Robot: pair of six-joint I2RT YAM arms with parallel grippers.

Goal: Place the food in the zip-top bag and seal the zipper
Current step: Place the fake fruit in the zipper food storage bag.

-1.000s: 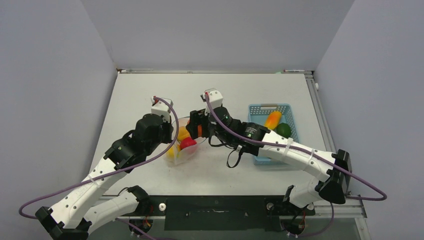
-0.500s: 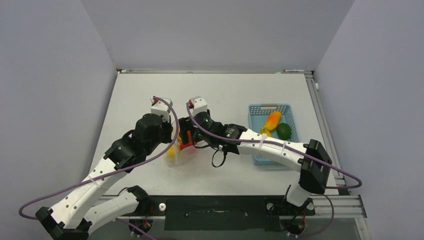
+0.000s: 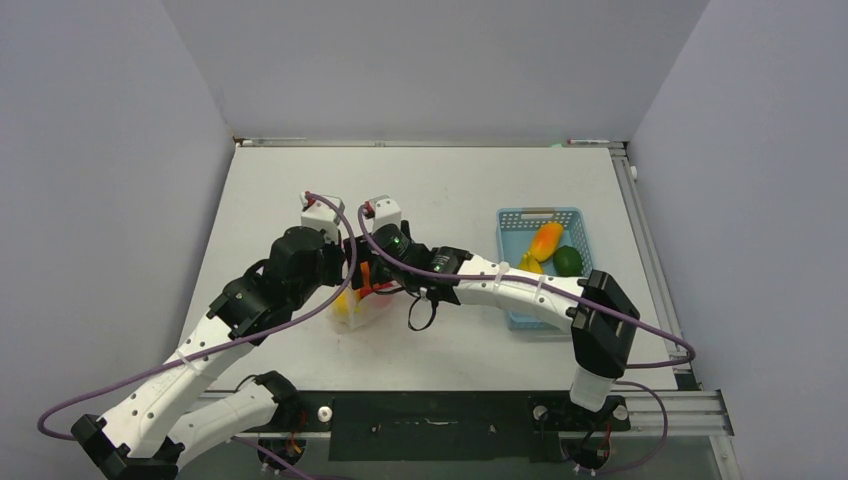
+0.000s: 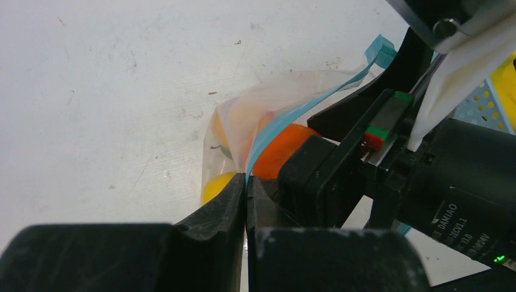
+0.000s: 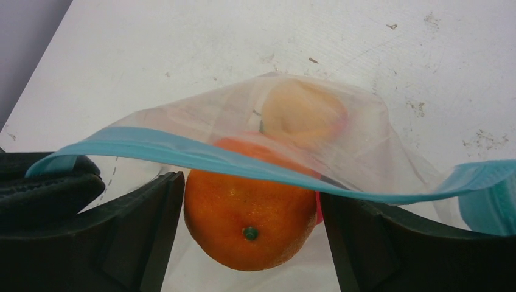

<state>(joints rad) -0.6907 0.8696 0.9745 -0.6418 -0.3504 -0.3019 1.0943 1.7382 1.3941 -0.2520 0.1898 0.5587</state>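
Observation:
The clear zip-top bag lies left of centre with yellow and red fruit in it. My left gripper is shut on its light blue zipper strip and holds the mouth up. My right gripper is opening around an orange round just under the zipper at the bag's mouth. A pale orange fruit shows through the bag wall behind it. In the top view both grippers meet over the bag, the right one hiding most of its mouth.
The light blue basket stands at the right with an orange-yellow fruit, a green one and a yellow banana. My right arm stretches across the table's middle from the basket side.
My right gripper has moved down and a little left at the bag's mouth, opening wider around the orange. My left gripper has kept its hold on the bag.

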